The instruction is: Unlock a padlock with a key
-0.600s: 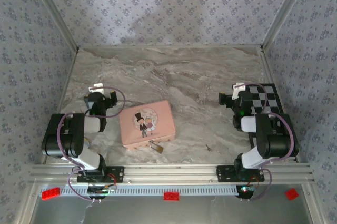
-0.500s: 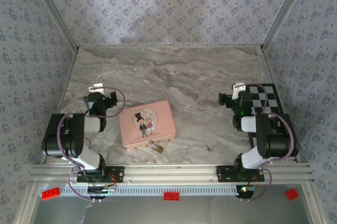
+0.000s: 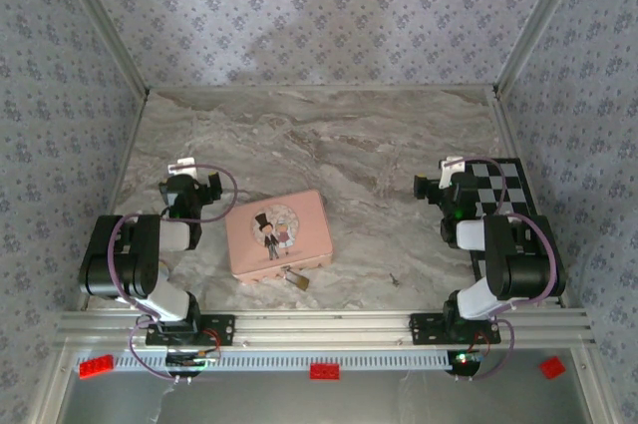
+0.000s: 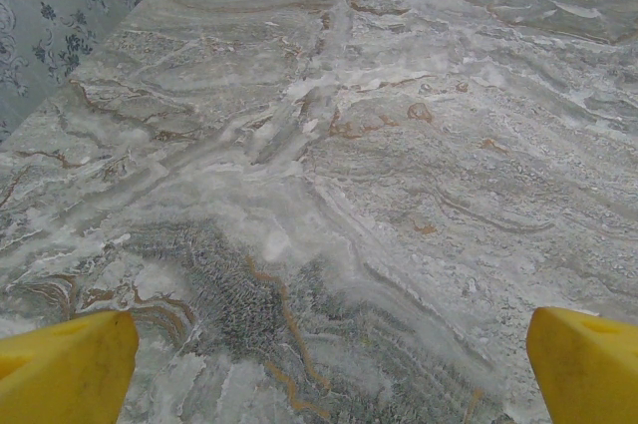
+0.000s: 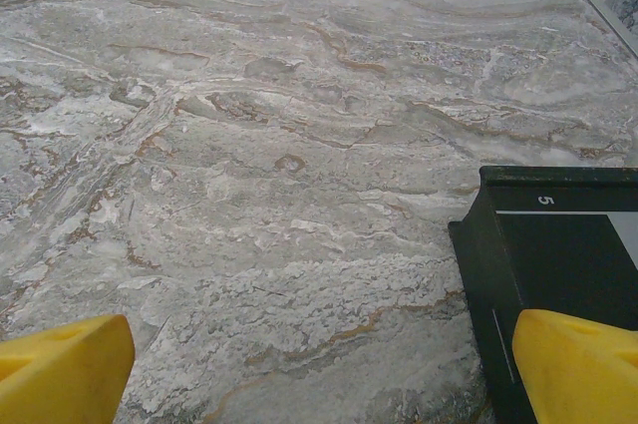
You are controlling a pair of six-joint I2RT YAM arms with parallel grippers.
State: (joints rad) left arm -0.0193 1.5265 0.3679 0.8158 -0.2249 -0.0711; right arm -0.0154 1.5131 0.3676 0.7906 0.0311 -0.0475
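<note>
A tiny brass-gold padlock [image 3: 296, 280] with a thin silver shackle lies at the near edge of the pink tin [image 3: 276, 234]. The small dark grey key [image 3: 395, 278] rests on the marble to the right of it, apart from the lock. My left gripper [image 3: 193, 183] sits at the left, beyond the tin's left side, and stands open with its yellow fingertips [image 4: 65, 369] wide apart over bare marble. My right gripper [image 3: 435, 182] is at the right beside the checkered board and is open too, nothing between its yellow fingertips [image 5: 60, 369].
A black-edged checkerboard plate [image 3: 503, 188] lies at the right edge of the table, and its dark corner [image 5: 543, 264] reaches into the right wrist view. Patterned walls enclose the marble table [image 3: 329, 135] on three sides.
</note>
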